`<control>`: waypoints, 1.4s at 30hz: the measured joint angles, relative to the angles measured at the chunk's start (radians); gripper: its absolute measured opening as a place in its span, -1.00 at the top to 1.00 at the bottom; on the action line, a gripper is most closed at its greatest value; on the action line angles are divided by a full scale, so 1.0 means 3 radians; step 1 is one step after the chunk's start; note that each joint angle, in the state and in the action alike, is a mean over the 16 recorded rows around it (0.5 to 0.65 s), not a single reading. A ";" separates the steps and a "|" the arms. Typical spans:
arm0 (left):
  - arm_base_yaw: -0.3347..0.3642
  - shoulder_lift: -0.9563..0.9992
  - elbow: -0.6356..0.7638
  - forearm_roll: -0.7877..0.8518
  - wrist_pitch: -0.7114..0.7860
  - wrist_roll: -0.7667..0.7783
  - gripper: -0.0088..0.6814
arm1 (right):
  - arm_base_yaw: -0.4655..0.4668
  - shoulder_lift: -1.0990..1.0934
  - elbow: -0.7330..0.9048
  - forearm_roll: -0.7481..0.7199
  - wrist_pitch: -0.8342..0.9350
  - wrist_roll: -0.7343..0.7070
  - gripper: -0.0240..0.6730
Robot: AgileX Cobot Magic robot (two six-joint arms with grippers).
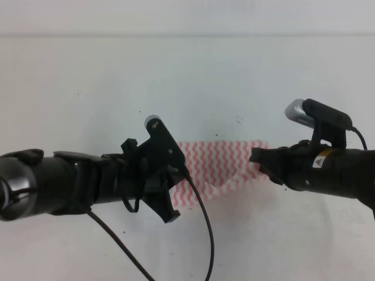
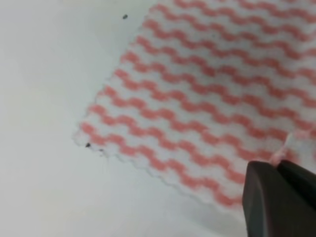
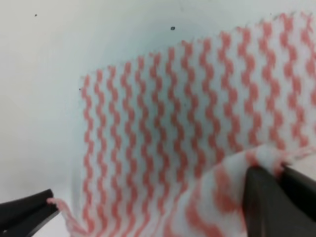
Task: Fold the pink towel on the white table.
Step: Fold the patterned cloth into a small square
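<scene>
The pink towel (image 1: 220, 167), with pink-red and white zigzag stripes, lies on the white table (image 1: 187, 88) between my two arms. Its near edge is raised and folded over. My left gripper (image 1: 177, 175) is at the towel's left end. In the left wrist view its dark fingers (image 2: 276, 197) are shut on a pinch of the towel (image 2: 197, 98). My right gripper (image 1: 258, 159) is at the towel's right end. In the right wrist view its fingers (image 3: 276, 197) are shut on the lifted towel (image 3: 173, 138) edge. The left gripper's tip (image 3: 24, 212) shows there holding the other corner.
The table (image 2: 39, 74) is plain white with a few small dark specks (image 3: 172, 28). A black cable (image 1: 205, 228) hangs from the left arm over the near part of the table. The table's far edge runs along the top of the high view.
</scene>
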 joint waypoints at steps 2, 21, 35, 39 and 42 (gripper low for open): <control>0.0000 0.0017 -0.0025 0.0000 -0.0031 -0.0007 0.99 | 0.0000 0.0020 -0.0002 0.0000 -0.0034 0.0000 0.98; 0.0001 0.0140 -0.0159 -0.0003 -0.0196 0.0047 0.99 | -0.0002 0.0152 -0.0011 -0.0003 -0.0316 -0.0004 0.98; 0.0000 0.0276 -0.0374 0.0000 -0.0324 0.0099 0.98 | -0.0082 0.0159 -0.0018 -0.0005 -0.0385 -0.0004 0.98; 0.0000 0.0336 -0.0432 0.0002 -0.0361 0.0108 0.98 | -0.0115 0.0175 -0.0057 -0.0019 -0.0349 -0.0005 0.98; 0.0000 0.0374 -0.0467 0.0003 -0.0384 0.0114 0.98 | -0.0131 0.0207 -0.0107 -0.0038 -0.0306 -0.0005 0.98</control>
